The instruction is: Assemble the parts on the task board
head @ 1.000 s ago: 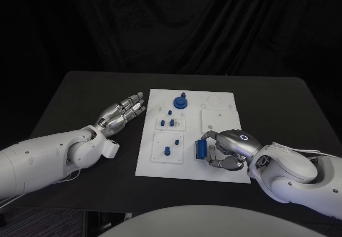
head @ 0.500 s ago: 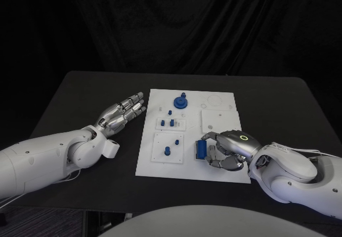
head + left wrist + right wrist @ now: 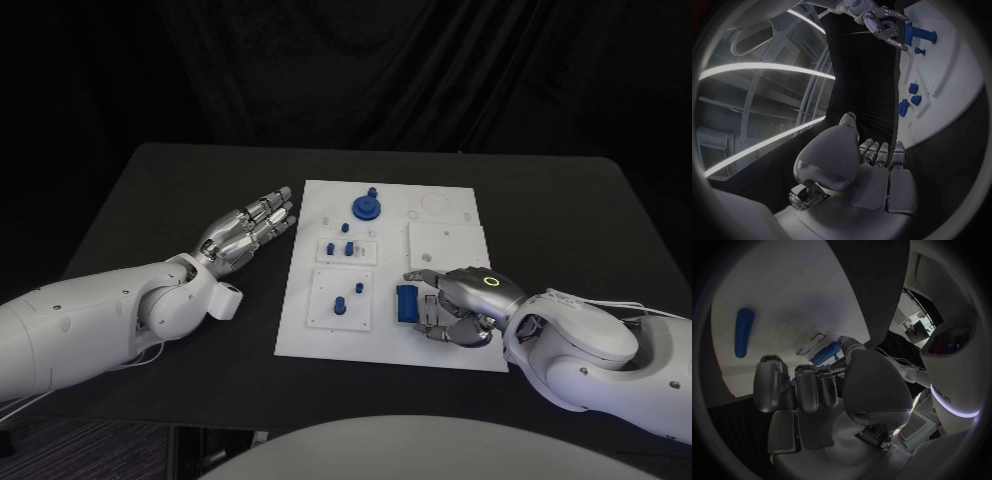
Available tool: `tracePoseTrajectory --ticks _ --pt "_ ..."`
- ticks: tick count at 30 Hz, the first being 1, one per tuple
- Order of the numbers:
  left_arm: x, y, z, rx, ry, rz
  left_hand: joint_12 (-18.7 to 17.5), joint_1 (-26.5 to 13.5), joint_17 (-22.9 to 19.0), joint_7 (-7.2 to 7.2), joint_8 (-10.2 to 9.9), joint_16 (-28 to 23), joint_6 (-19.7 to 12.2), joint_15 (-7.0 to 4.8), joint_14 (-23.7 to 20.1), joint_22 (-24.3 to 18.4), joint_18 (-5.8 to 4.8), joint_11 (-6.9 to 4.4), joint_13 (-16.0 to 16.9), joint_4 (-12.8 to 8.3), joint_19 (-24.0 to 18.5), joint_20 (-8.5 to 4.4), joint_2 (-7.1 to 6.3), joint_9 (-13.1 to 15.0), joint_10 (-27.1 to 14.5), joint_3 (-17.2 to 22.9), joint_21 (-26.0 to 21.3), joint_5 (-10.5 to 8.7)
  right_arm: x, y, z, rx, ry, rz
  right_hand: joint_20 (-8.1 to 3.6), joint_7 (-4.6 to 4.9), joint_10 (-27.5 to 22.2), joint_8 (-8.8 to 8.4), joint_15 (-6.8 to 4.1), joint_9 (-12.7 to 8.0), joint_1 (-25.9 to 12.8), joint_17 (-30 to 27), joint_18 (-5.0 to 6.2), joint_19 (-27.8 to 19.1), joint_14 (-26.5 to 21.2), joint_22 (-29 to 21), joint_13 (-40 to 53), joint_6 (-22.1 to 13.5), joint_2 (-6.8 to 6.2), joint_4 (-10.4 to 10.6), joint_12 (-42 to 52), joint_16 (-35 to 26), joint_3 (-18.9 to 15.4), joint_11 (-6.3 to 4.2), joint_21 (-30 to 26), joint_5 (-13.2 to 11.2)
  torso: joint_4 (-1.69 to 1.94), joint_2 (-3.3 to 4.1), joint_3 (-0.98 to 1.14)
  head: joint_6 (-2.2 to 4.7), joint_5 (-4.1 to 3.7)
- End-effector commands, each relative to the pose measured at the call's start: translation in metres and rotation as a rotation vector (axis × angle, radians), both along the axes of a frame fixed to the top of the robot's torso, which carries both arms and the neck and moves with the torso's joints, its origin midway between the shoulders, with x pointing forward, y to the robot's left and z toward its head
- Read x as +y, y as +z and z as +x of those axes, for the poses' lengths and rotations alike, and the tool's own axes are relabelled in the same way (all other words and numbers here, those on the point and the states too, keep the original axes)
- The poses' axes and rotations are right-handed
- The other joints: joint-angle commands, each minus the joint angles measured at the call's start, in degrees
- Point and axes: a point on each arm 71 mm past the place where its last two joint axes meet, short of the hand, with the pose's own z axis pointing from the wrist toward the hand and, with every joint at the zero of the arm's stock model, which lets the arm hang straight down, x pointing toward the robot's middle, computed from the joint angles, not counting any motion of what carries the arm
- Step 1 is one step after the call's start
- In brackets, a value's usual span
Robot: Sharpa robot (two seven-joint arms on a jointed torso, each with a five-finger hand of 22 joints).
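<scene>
White task board (image 3: 447,240) in the middle of the black table (image 3: 577,220), carrying several small blue parts: a round blue piece (image 3: 366,206) near the far edge, small blue pegs (image 3: 340,246) in the middle panel, two more blue pegs (image 3: 348,298) in the near panel. Right hand (image 3: 459,305) at the near right part of the board, fingers opening beside a blue cylinder (image 3: 408,303), which lies released on the board. Left hand (image 3: 245,228) held above the table just beside the left edge of the board, fingers stretched and slightly apart, holding nothing.
</scene>
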Motion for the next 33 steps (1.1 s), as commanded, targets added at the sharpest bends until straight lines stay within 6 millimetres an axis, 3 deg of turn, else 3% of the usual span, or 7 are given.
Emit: tracePoseTrajectory --ticks 1,14,21,22,24,26,33 --pt "-0.002 0.001 -0.001 -0.005 -0.010 -0.013 -0.2 -0.2 -0.1 0.48 0.0 -0.2 0.1 0.49 0.0 0.1 1.14 0.40 0.0 0.1 -0.1 0.33 0.26 0.0 0.1 0.0 0.2 0.22 -0.001 -0.003 -0.001 0.019 -0.013 -0.025 -0.46 0.94 6.0 -0.87 -0.44 -0.1 1.1 1.8 0.47 1.5 3.1 10.7 15.1 -1.3 -0.34 1.0 0.2 -0.4 -2.1 -0.41 -0.5 -2.8 0.02 0.01 0.00 0.00 0.02" --pt "-0.002 0.000 -0.001 -0.006 -0.009 -0.014 -0.2 -0.2 -0.1 0.52 0.0 -0.2 0.1 0.46 0.0 0.0 1.18 0.45 0.1 0.1 -0.1 0.34 0.26 0.0 0.1 0.0 0.2 0.23 -0.004 0.008 -0.002 -0.062 -0.020 0.076 -0.57 0.90 6.0 -1.20 -0.53 -0.1 0.7 0.9 0.67 1.2 2.8 10.4 15.1 -2.5 -1.81 1.4 0.2 -0.9 -4.8 -0.49 -1.7 -6.8 -0.01 0.00 0.01 0.00 0.16" --pt "-0.002 0.000 -0.001 -0.007 -0.007 -0.013 -0.2 -0.2 -0.1 0.52 0.0 -0.2 0.1 0.46 0.0 0.0 1.18 0.45 0.1 0.1 -0.1 0.34 0.26 0.0 0.1 0.0 0.2 0.23 -0.011 0.022 -0.002 -0.093 -0.052 0.133 -0.47 1.12 6.0 2.84 -0.38 0.6 -1.7 2.2 0.35 1.8 3.3 10.9 15.1 1.5 -0.96 1.4 0.2 -0.3 -4.5 -0.28 -0.3 -8.7 -0.05 -0.01 0.05 0.00 0.22" --pt "-0.002 0.000 -0.001 -0.008 -0.006 -0.013 -0.2 -0.2 -0.1 0.54 0.1 -0.2 0.2 0.43 0.0 0.0 1.21 0.47 0.1 0.1 -0.1 0.35 0.26 0.0 0.1 0.1 0.1 0.24 -0.012 0.024 -0.001 -0.089 -0.062 0.139 -0.40 1.18 6.0 5.35 -0.25 1.1 -2.1 2.9 0.21 2.1 3.5 11.1 15.1 4.4 0.33 1.3 0.2 0.0 -3.9 -0.07 0.3 -8.6 -0.05 -0.01 0.05 0.00 0.23" --pt "-0.002 0.001 -0.001 -0.008 -0.005 -0.012 -0.2 -0.2 -0.1 0.54 0.1 -0.2 0.2 0.43 0.0 0.0 1.21 0.48 0.1 0.1 -0.1 0.35 0.26 0.0 0.1 0.0 0.1 0.24 -0.015 0.029 0.002 -0.077 -0.085 0.145 -0.18 1.07 6.0 9.83 0.16 2.1 -2.6 6.1 -0.54 3.2 4.3 12.2 15.1 10.3 2.67 0.9 0.2 1.3 -2.9 0.42 3.8 -6.3 -0.09 -0.04 0.07 0.00 0.29" --pt "-0.002 0.000 -0.001 -0.009 -0.004 -0.011 -0.2 -0.2 -0.1 0.54 0.1 -0.2 0.2 0.43 0.0 0.0 1.21 0.48 0.1 0.1 -0.1 0.35 0.26 0.0 0.1 0.0 0.1 0.24 -0.018 0.034 0.006 -0.075 -0.099 0.140 0.01 0.80 6.0 11.54 0.31 2.7 -2.5 6.8 -0.86 3.7 4.5 12.6 15.1 13.8 3.60 0.8 0.2 1.8 -2.6 0.54 5.5 -3.8 -0.08 -0.06 0.06 0.00 0.22" --pt "-0.004 0.000 0.000 -0.010 -0.006 -0.013 -0.2 -0.2 -0.1 0.55 0.1 -0.2 0.2 0.40 0.0 0.0 1.24 0.48 0.1 0.1 -0.2 0.34 0.23 0.0 0.1 0.0 0.1 0.24 -0.021 0.045 0.018 -0.075 -0.119 0.119 -0.13 0.30 6.0 14.03 -0.01 3.9 0.4 7.2 -0.92 3.8 4.5 12.7 15.1 15.8 3.64 -1.4 0.2 2.0 -1.9 0.07 6.0 -0.4 0.02 -0.09 -0.01 0.00 -0.32"
